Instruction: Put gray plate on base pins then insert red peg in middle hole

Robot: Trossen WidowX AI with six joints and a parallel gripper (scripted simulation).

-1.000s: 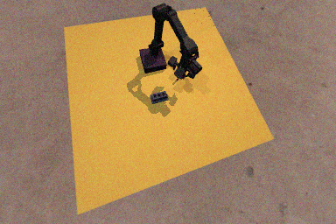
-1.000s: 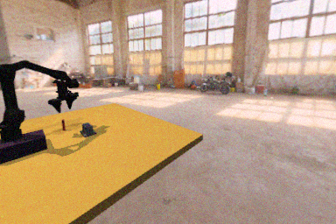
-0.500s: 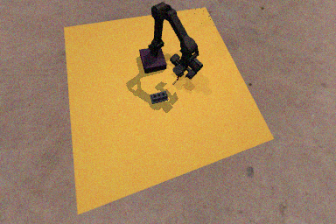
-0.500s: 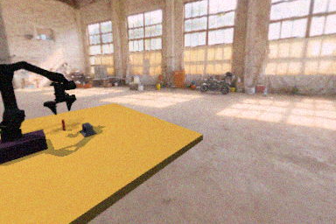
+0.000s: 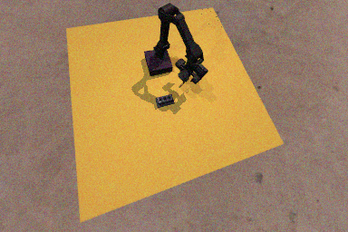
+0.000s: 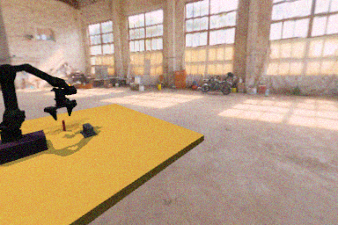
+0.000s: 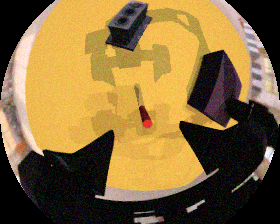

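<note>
One yellow mat [image 5: 181, 134] [image 6: 132, 148] [image 7: 55, 90] lies under everything; the gripper [image 5: 192, 82] [image 6: 62, 117] [image 7: 148, 128] hangs wide open, holding nothing, its tips hard to separate from above. The gray block [image 5: 165, 101] [image 6: 88, 129] [image 7: 129, 23] sits near the upright red peg [image 5: 182, 85] [image 6: 63, 126] [image 7: 145, 116].

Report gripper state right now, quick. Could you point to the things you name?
Gripper [image 6: 62, 117] [image 7: 148, 128]: jaws open, nothing between them, above the upright red peg [image 6: 64, 126] [image 7: 145, 117].

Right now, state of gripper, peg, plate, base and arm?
Gripper: open, above peg, nothing held
Red peg: upright, not inserted
Plate: cannot tell whether flat on the pins
Base: standing on yellow top
Arm: bent, reaching out
</note>
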